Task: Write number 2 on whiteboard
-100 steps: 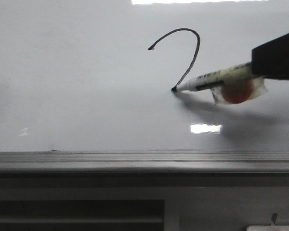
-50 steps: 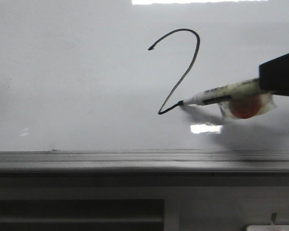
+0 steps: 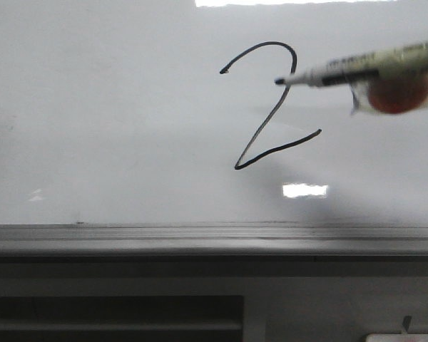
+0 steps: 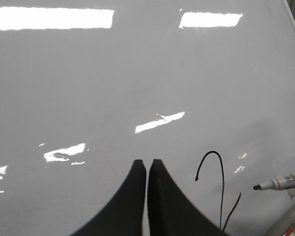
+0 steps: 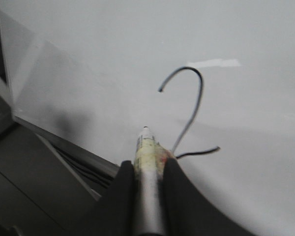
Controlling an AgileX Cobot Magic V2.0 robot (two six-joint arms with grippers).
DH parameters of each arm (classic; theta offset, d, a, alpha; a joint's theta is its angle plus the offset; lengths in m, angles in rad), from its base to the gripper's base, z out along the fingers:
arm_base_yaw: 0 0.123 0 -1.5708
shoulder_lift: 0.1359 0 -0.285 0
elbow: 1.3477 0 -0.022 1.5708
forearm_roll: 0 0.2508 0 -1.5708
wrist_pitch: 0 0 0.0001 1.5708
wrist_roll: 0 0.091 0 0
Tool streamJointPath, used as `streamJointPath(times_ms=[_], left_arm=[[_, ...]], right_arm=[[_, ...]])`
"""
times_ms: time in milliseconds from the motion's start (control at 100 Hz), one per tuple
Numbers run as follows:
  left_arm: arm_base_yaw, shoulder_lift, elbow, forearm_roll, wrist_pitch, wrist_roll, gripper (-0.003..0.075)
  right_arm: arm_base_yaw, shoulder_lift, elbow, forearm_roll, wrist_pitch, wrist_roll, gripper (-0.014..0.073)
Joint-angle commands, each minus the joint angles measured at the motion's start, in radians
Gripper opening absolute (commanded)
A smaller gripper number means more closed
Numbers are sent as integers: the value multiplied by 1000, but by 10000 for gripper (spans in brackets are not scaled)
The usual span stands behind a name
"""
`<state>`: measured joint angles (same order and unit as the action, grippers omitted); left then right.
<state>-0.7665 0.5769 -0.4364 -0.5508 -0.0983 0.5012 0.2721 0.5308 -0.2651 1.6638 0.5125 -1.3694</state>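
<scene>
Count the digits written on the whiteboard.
1. A single number 2 sits right of centre on the whiteboard, above the tray ledge, with the marker tip held near its upper curve by the right claw. No other marks show.

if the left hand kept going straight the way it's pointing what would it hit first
Probably the bare whiteboard. The left hand, fingers closed and empty, points over blank surface; the number 2 and marker lie off to one side. How near the board is cannot be told.
</scene>
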Motion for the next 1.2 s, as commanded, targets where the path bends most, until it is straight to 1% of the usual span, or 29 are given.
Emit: streamJointPath(times_ms=[0,120,190,240,310,390,480,550,630,740,790,1000,1190], left_arm=[[-23,0,-36,-1,-65,-11,-20],[-73,19,-53,-1,-49,-11,-19],[-110,47,-77,-1,-25,-11,-14],[-138,72,-97,2,-6,-11,6],[-180,114,-124,5,9,-11,61],[-225,164,-153,26,28,-11,153],[-269,225,-179,29,32,-9,258],[-294,269,-196,34,39,6,304],[-312,322,-217,76,85,7,305],[-313,385,-264,116,170,7,305],[-313,407,-281,133,189,7,305],[-313,469,-328,202,222,8,305],[-313,489,-330,215,226,25,302]], right_arm=[[-4,13,-85,6,50,22,-55],[-4,79,-171,-62,86,69,-55],[-4,141,-228,-126,141,98,-55],[-4,193,-268,-184,184,121,-55],[-4,268,-324,-238,256,139,-55],[-4,339,-386,-267,348,139,-55],[-4,407,-442,-293,407,139,-55],[-4,440,-474,-321,432,139,-55],[-4,464,-507,-355,473,139,-55],[-4,476,-546,-402,527,139,-55],[-4,477,-557,-416,539,141,-55],[-4,477,-570,-433,575,147,-55],[-4,477,-570,-433,598,147,-55]])
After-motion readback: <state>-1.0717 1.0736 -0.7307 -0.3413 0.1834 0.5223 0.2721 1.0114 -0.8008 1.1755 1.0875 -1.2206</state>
